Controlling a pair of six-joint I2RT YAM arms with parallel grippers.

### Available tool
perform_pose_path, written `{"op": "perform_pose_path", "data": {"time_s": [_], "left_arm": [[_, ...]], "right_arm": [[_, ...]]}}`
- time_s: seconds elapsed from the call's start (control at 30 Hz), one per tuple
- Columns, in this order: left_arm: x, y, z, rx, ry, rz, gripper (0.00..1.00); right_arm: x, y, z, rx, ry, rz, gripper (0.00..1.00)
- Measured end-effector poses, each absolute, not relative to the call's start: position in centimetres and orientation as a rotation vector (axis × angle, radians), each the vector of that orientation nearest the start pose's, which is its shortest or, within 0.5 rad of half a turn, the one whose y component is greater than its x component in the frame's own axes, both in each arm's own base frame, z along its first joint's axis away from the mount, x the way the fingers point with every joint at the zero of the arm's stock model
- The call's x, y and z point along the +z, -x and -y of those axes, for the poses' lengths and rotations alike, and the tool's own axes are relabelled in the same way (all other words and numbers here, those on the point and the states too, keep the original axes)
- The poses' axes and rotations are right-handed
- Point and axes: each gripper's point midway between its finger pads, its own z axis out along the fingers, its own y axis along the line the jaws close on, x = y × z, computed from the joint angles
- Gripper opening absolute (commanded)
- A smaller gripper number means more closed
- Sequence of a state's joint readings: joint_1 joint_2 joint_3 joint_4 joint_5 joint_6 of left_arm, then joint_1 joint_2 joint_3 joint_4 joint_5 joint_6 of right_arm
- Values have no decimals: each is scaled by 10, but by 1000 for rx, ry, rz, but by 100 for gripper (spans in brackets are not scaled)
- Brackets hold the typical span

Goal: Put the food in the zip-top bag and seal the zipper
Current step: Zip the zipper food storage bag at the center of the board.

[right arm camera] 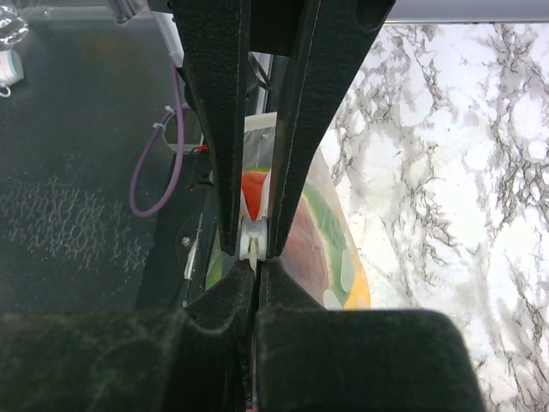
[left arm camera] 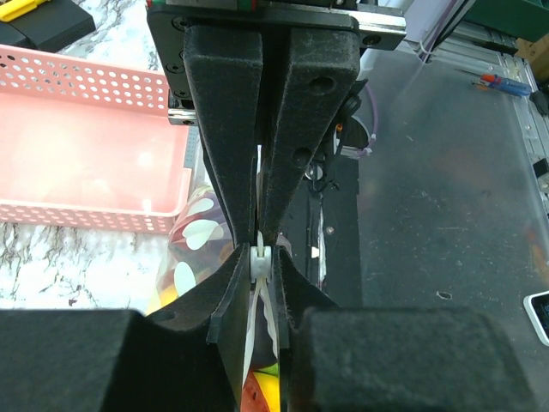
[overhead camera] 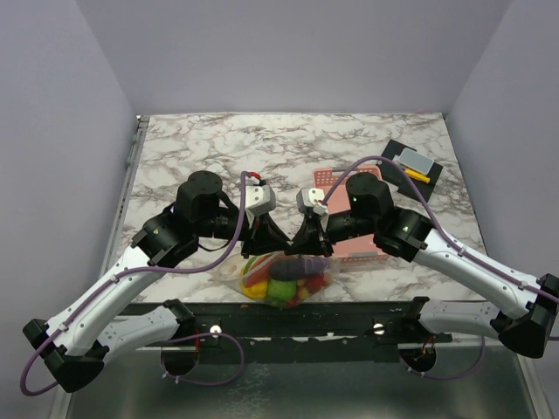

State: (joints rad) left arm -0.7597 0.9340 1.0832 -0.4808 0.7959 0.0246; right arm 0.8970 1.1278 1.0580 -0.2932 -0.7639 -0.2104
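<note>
Between matte black jaws sits the dotted zip-top bag.

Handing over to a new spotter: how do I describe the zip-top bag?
Go to the near edge of the marble table, midway between the two arms. The zip-top bag is there, its top pinched by the left gripper and right gripper. Unlike the pink basket beside it, it is clear and full of colourful toy food.
</note>
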Motion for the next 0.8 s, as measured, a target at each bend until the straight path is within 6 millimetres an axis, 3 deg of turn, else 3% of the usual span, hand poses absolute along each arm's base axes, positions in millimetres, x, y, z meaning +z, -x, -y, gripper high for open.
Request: {"op": "perform_pose_path", "data": {"time_s": [0.23,0.37,0.8], "left_arm": [[315,-110,276,-1241,-1260,-1554,19],[314,-110,276,-1240,-1259,-1555,0],[316,-111,275,-1229,-1250,-1544,0]], "right_arm": [[283,-119,-333,1184,1476,-1367,1],[283,-119,-333,1184,1476,-1370,1],[288,-123,-330,1143,1449,-1369,1]]}}
